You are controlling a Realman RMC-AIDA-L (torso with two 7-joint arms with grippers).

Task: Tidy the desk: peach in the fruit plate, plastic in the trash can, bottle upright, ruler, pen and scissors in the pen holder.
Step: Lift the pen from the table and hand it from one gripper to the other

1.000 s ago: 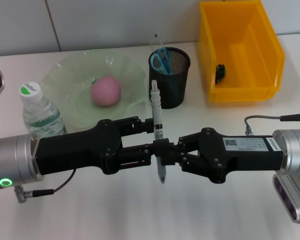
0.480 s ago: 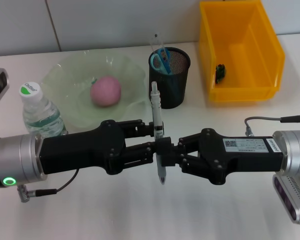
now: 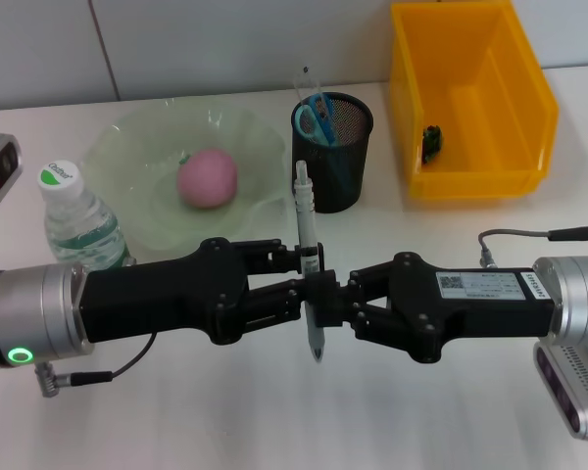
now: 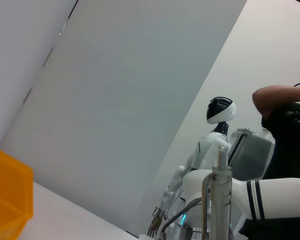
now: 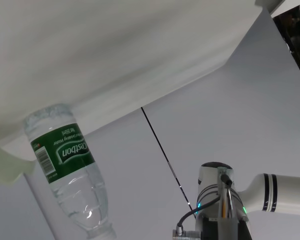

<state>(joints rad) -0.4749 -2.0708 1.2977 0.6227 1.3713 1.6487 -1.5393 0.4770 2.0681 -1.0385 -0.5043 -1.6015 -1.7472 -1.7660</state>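
Nearest, both grippers met above the counter: the left gripper was closing on the upright pen held by the right gripper, apparently a handover. Beyond stood the pen holder, its likely destination, scissors already inside.

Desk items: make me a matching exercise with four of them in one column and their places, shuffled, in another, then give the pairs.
1. peach
2. scissors
3. pen
4. bottle

A. held by the right gripper
B. in the pen holder
C. upright beside the fruit plate
D. in the fruit plate

Pairs: 1-D, 2-B, 3-A, 4-C
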